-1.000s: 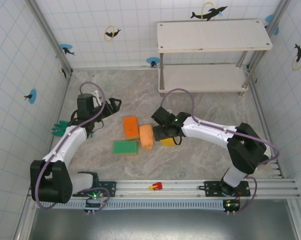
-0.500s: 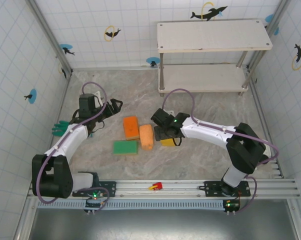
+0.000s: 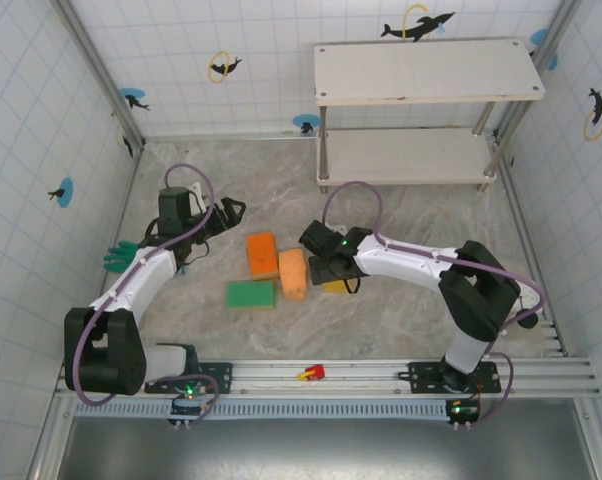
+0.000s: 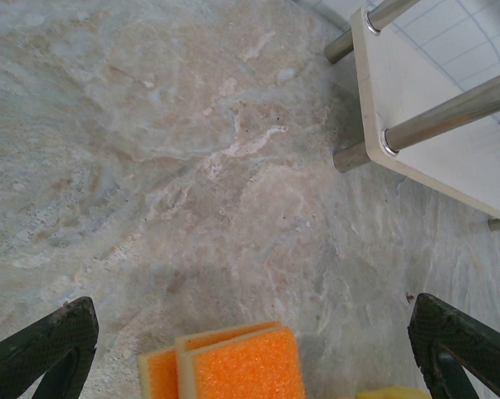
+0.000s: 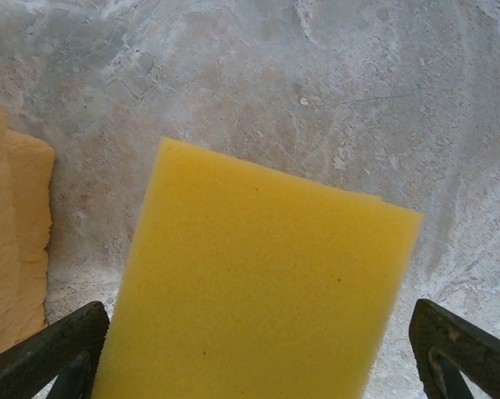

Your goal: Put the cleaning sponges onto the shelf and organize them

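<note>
The right gripper (image 5: 254, 353) hangs low over a yellow sponge (image 5: 258, 283), its two dark fingers spread wide, one off each long side of the block and neither pressing on it, so nothing is grasped. Seen from above, that gripper (image 3: 331, 272) sits near the middle of the marble-patterned table (image 3: 401, 330), with the yellow sponge (image 3: 335, 285) lying flat under it. Just to its 9 o'clock lies a pale orange sponge (image 3: 293, 273), whose edge also shows at the left of the right wrist view (image 5: 13, 233). Further toward 9 o'clock, touching it, is a brighter orange sponge (image 3: 262, 254), and a green sponge (image 3: 251, 294) lies at about 7 o'clock from that one. The left gripper (image 3: 231, 210) hovers at 10 o'clock of the sponges, released too, its fingers (image 4: 42, 349) far apart with the orange sponge (image 4: 246, 370) on the table between them, lower down. The shelf (image 3: 426, 70) stands at 1 o'clock against the far wall, both boards bare; its lower board's corner shows to the left wrist (image 4: 416, 108). A green glove (image 3: 118, 257) lies by the left wall.
</note>
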You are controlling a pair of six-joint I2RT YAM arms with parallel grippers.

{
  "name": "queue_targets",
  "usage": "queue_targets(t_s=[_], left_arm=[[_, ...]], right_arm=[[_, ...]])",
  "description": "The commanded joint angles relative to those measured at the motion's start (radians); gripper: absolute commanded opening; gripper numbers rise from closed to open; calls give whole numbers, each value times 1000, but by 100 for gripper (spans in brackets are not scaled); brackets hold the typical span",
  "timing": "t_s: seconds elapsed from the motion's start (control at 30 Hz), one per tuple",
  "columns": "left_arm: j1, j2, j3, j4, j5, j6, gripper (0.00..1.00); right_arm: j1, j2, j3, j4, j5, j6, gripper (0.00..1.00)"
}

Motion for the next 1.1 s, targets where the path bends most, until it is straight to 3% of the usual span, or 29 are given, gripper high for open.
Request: queue_targets(t_s=[0.0, 0.47, 1.07], left_arm=[[-3, 12, 34, -5, 16, 29, 98], [-4, 22, 39, -5, 16, 19, 98], [-3, 34, 36, -8, 27, 12, 98]], right_arm=[[3, 20, 22, -12, 9, 11, 93], [-13, 18, 3, 18, -34, -56, 75], [-74, -35, -35, 30, -23, -166, 65]])
